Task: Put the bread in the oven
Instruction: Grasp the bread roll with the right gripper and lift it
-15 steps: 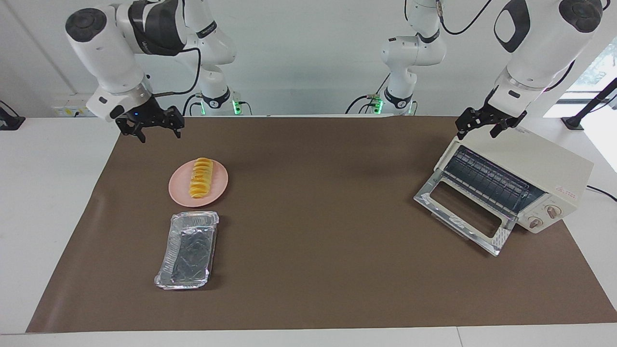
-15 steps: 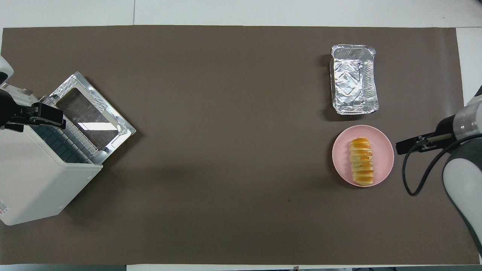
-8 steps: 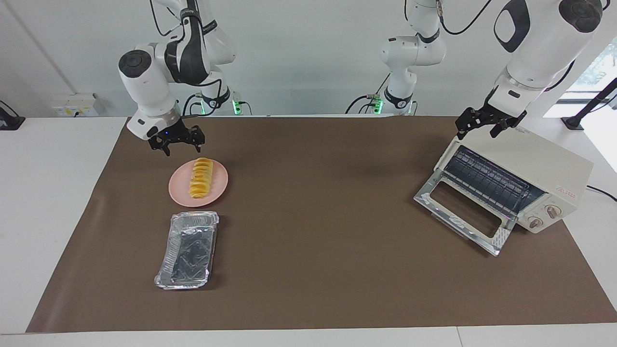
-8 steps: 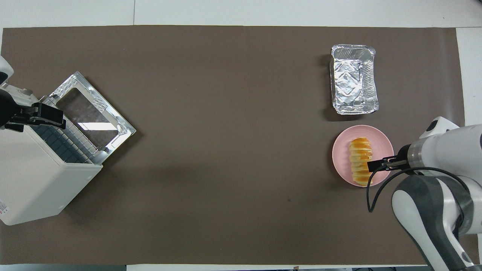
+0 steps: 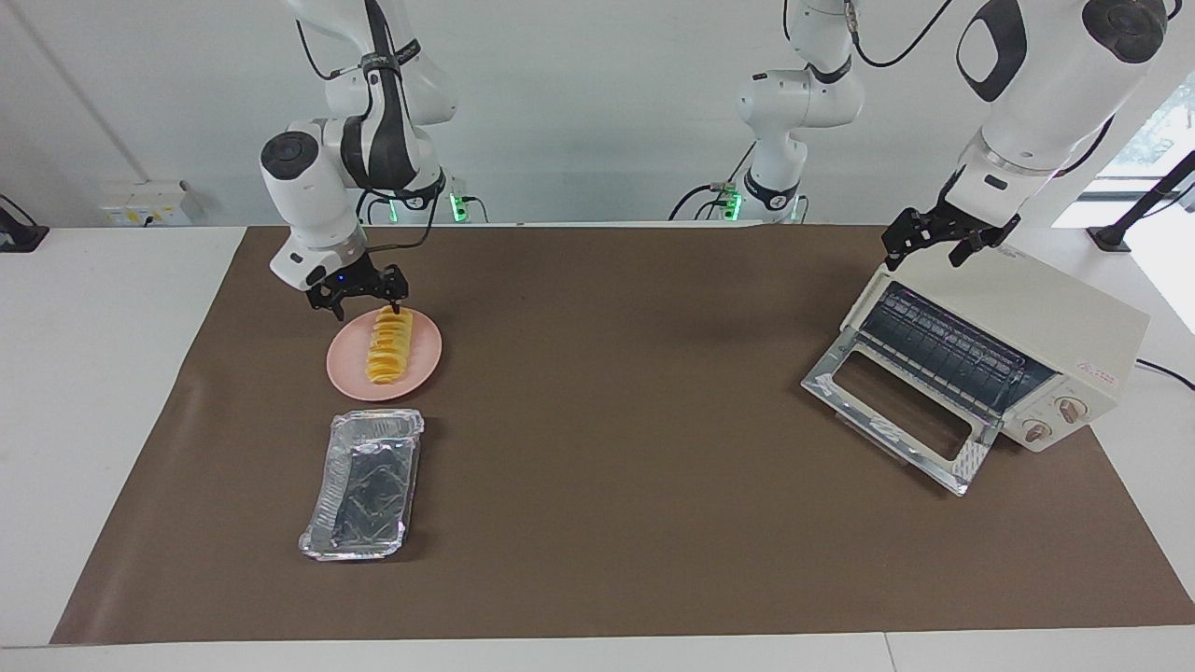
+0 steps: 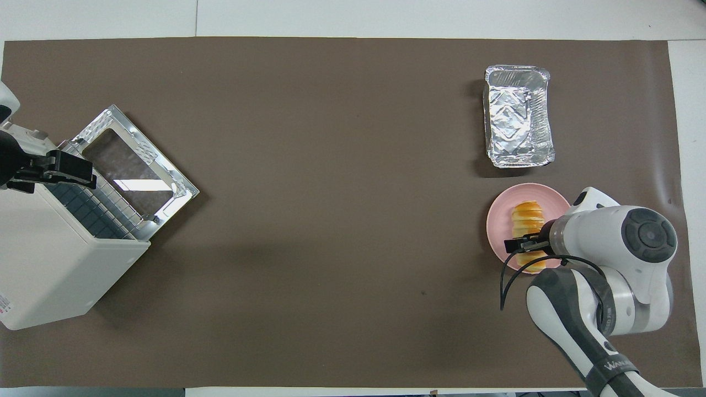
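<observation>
Yellow-orange bread [image 5: 389,346] on pink plate [image 5: 425,359], oven [image 5: 1008,350] door down.

Little here can be read. On my right arm's grey-and-white forearm [image 6: 606,361], at the lower right of the overhead view, white lettering runs along a dark band; it seems to begin with "WAN", and I cannot make out the rest. The cream-white boxy toaster oven [image 5: 1046,322], at the right of the facing view, carries a small red logo [image 5: 1097,372] with tiny red characters beside it, too small to read.
</observation>
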You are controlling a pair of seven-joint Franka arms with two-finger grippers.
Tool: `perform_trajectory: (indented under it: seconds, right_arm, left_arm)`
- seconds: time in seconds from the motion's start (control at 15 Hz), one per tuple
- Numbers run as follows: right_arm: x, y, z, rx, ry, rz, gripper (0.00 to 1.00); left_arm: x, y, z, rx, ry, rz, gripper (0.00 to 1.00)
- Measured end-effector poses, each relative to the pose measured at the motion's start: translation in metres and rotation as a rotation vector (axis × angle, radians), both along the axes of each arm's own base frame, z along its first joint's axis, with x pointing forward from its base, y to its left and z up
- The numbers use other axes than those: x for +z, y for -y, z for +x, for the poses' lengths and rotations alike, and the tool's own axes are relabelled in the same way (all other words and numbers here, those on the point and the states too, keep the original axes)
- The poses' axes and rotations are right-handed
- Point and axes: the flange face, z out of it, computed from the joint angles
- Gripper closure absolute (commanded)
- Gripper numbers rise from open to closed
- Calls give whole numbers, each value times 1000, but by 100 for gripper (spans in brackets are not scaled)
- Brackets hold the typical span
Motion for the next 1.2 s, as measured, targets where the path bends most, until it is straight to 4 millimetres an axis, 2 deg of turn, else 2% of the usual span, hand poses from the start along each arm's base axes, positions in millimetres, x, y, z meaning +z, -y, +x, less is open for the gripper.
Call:
perform_trajectory:
  seconds: [0.07,0.13,0.27,0.33,0.93,1.07,1.2]
  right_arm:
    - [0,0,0,0,2,0,6]
    - [0,0,1,0,7,0,23]
    - [2,0,3,0,21,1,94]
    - [3,0,3,0,24,2,100]
    - [10,0,11,-1,39,2,100]
    - [20,0,19,-2,18,1,100]
    - [44,-1,35,-4,-20,-2,100]
  left_arm:
    - [0,0,0,0,0,0,0]
    - [0,0,0,0,0,0,0]
    - [0,0,0,0,0,0,0]
    - [0,0,0,0,0,0,0]
    - [0,0,0,0,0,0,0]
    - [0,0,0,0,0,0,0]
    - [0,0,0,0,0,0,0]
